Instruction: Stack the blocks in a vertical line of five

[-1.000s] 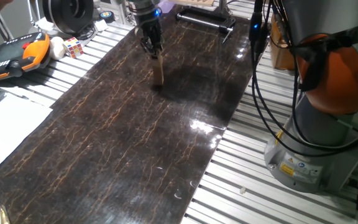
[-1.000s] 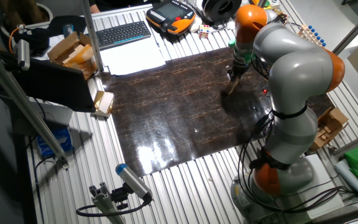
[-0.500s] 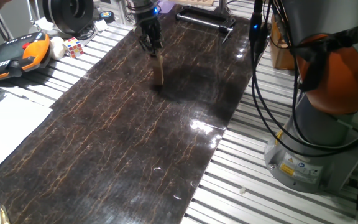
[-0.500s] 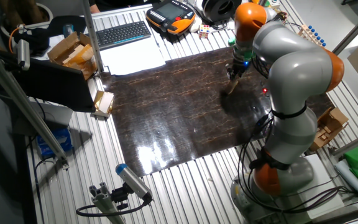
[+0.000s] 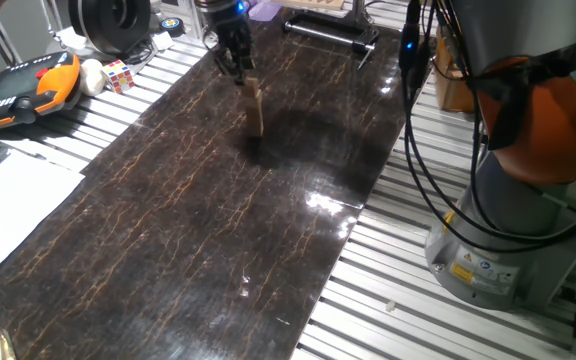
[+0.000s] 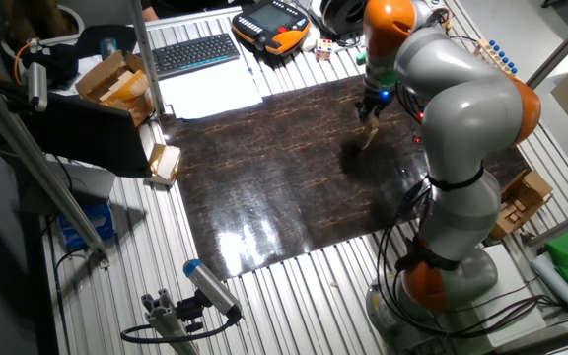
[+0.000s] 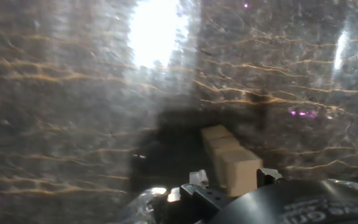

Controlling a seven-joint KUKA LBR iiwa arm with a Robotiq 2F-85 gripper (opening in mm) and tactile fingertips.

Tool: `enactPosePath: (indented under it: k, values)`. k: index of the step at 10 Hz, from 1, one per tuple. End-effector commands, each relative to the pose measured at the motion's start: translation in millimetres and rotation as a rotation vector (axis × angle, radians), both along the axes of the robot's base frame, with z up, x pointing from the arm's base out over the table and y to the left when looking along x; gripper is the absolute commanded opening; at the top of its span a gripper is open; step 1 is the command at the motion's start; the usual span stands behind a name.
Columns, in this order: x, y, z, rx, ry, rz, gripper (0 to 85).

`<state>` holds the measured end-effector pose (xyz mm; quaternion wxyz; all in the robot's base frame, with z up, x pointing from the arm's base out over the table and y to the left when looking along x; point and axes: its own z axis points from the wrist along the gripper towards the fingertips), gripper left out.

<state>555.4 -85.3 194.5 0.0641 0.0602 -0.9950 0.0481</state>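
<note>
The blocks (image 5: 255, 110) stand as one slim tan column on the dark marbled mat (image 5: 198, 220), slightly tilted to the eye. In the other fixed view the blocks (image 6: 366, 139) rise just below the hand. My gripper (image 5: 237, 72) hangs just above and left of the column's top, open, touching nothing. The hand view looks down the column, so the blocks (image 7: 232, 163) appear as stepped tan tops. The fingertips (image 7: 197, 179) stand wider apart than the top block. I cannot count the blocks exactly.
A Rubik's cube (image 5: 118, 75) and an orange teach pendant (image 5: 23, 90) lie left of the mat. White paper (image 5: 8, 200) lies nearer. A black bar (image 5: 328, 35) crosses the far end. The robot base (image 5: 513, 210) and cables stand right. A keyboard (image 6: 195, 54) lies beyond the mat.
My gripper has risen off the top of the column and drifted left and away from it. The column has stayed in place.
</note>
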Motion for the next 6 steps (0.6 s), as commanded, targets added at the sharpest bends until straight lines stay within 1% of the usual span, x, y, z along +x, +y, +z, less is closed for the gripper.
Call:
enactPosePath:
  k: [1, 2, 3, 5, 6]
  values:
    - [1.2, 8.2, 2.6, 0.011, 0.003, -0.020, 40.0]
    - [2.6, 16.3, 4.3, 0.038, 0.008, -0.049, 32.7]
    - [3.5, 23.0, 4.6, 0.057, 0.012, -0.078, 24.0]
    - [3.8, 31.2, 4.9, 0.060, 0.040, -0.092, 4.0]
    - [3.5, 35.7, 6.0, 0.058, 0.039, -0.108, 2.0]
